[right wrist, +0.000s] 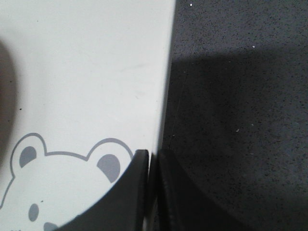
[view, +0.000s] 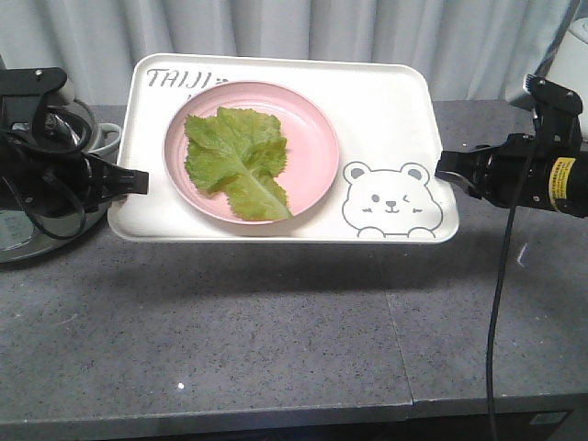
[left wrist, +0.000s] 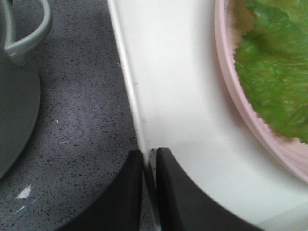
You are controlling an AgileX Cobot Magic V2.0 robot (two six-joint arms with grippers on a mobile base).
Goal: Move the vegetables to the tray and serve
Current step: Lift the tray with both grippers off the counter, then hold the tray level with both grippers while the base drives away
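Note:
The cream-white tray [view: 386, 110] with the grey bear drawing hangs above the grey table, casting a shadow below it. A round pink plate [view: 312, 138] rests on the tray and holds the vegetables [view: 234, 161], one crinkly green lettuce leaf. My left gripper [view: 142, 181] is shut on the tray's left rim [left wrist: 130, 96]. At the opposite side my right gripper [view: 443, 168] is shut on the right rim [right wrist: 166, 96]. The left wrist view shows the leaf [left wrist: 274, 82] and the plate's edge [left wrist: 226, 72]. The bear's ears [right wrist: 108, 161] show in the right wrist view.
A grey-green pot with a handle [left wrist: 29, 33] stands on the table left of the tray, close behind my left arm. A grey curtain [view: 367, 32] closes off the back. A seam [view: 400, 349] runs across the dark speckled tabletop.

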